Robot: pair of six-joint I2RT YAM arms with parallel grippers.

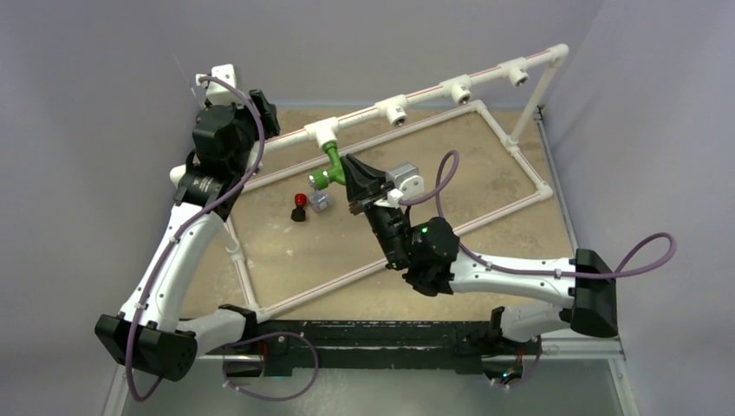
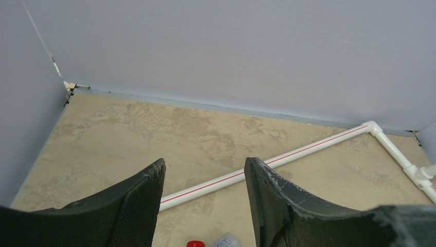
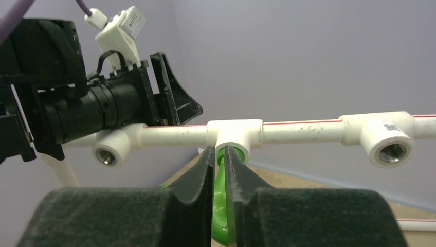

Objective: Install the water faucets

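One green faucet (image 1: 332, 163) sits in the tee fitting (image 3: 234, 135) w/ long axis running straight back into our right gripper (image 3: 219, 152), clamped on it, while our left gripper (image 2: 204, 175), jaws apart & empty, hangs farther off.

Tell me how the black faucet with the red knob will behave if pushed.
The black faucet looks small, hard plastic: probably light and stiff. Resting loose on the table, it would likely skid. Its round red knob may let it roll.
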